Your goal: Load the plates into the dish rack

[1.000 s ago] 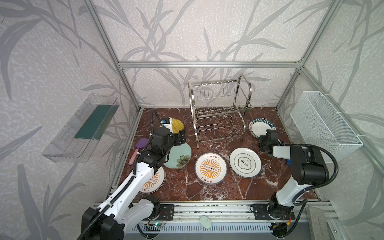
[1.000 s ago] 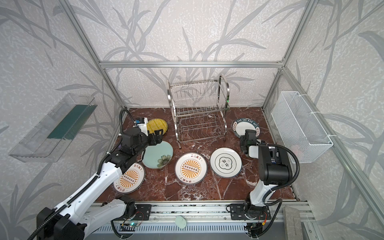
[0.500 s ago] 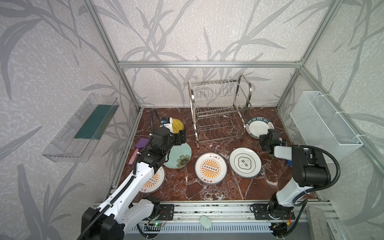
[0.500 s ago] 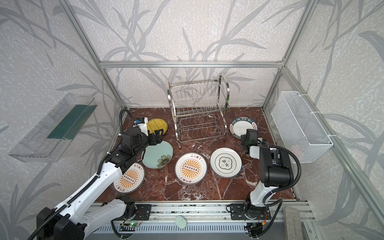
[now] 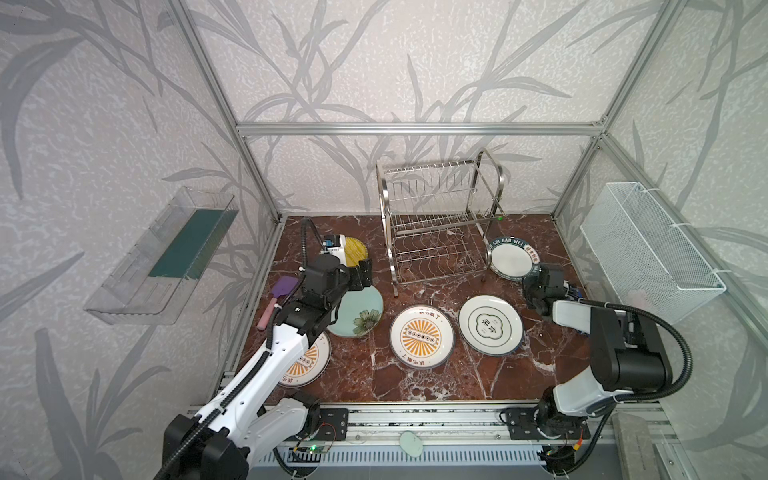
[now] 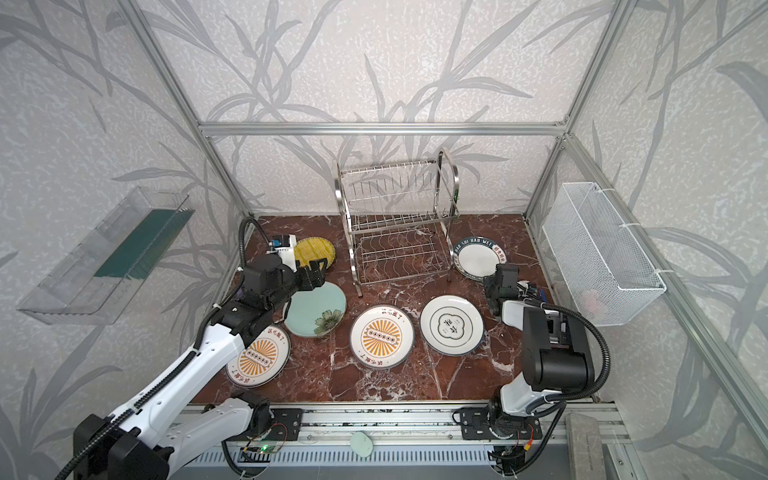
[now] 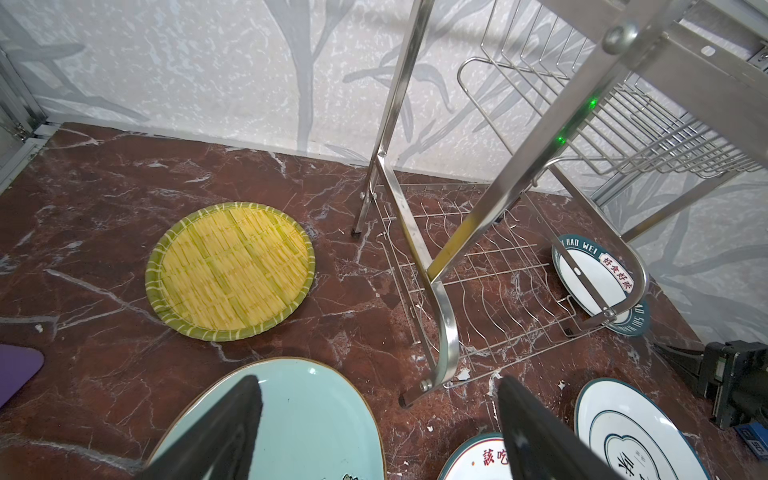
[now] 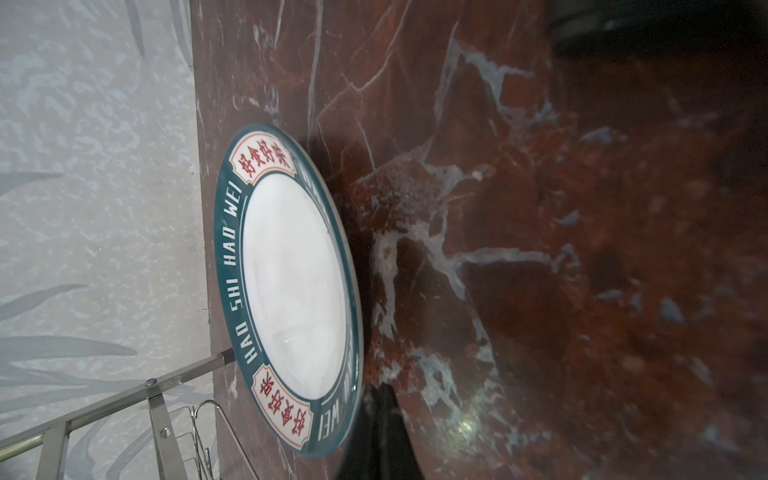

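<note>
Progress: nil loaded. The two-tier shiny steel wire dish rack (image 5: 436, 232) is bare on both shelves, no plate in any slot. All 6 plates lie on the red-brown marble tabletop (image 5: 415, 382), so 6 to go; the 1st pick looks to be under way.

Right pincer (image 5: 538, 275): closed right down, apparently pinching the near rim of the round white plate w/ dark teal lettered border (image 5: 513, 259). In its wrist view that plate looks tipped, w/ shadow under the pincer-side edge. The rack is just beyond the plate, far rim near a rack leg.

Left pincer (image 7: 377, 384): jaws wide apart, holding nothing, hovering over the rim of the pale teal flowered plate (image 5: 359, 313). The yellow ribbed plate (image 7: 228, 270) is ahead of it, the rack's front leg ahead and off to one side.

Rest: white plate w/ dark cloud-shaped mark (image 5: 490, 325) near the right pincer, to its left and nearer my base; white plate w/ orange sunburst (image 5: 422, 336) beyond that; 2nd sunburst plate (image 5: 309, 361) behind the left pincer, partly under its arm.

Look: shallow, glossy, thin rims. Prob. slippery in a rim pinch.
</note>
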Robot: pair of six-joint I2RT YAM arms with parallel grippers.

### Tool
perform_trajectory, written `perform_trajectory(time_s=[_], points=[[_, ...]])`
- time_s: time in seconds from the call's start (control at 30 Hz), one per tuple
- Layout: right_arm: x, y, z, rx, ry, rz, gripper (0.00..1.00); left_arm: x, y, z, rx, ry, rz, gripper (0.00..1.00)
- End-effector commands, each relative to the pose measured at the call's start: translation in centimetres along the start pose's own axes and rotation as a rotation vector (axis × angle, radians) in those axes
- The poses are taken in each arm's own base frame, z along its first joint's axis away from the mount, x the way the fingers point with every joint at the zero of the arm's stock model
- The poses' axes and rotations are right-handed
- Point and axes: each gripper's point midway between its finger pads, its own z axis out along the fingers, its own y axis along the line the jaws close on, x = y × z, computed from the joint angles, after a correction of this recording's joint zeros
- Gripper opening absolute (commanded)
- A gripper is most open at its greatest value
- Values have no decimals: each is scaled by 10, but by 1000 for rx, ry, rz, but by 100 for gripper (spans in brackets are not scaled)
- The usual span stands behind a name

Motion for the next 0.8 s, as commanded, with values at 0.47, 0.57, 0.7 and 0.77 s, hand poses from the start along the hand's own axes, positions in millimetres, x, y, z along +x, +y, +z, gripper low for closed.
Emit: perform_trajectory(time_s=[0.47,0.57,0.7,0.77], points=[[14,-10,30,-39,105,20,39,-6,-4,-1,9,-17,6,87],[15,-10,35,-38,110,18,40,-5,-2,0,1,-14,10,87],[16,-10,42,-29,115,20,40,-5,-2,1,-3,-12,12,87],[16,-10,45,-21,116,22,40,-6,-2,1,-3,-11,14,87]])
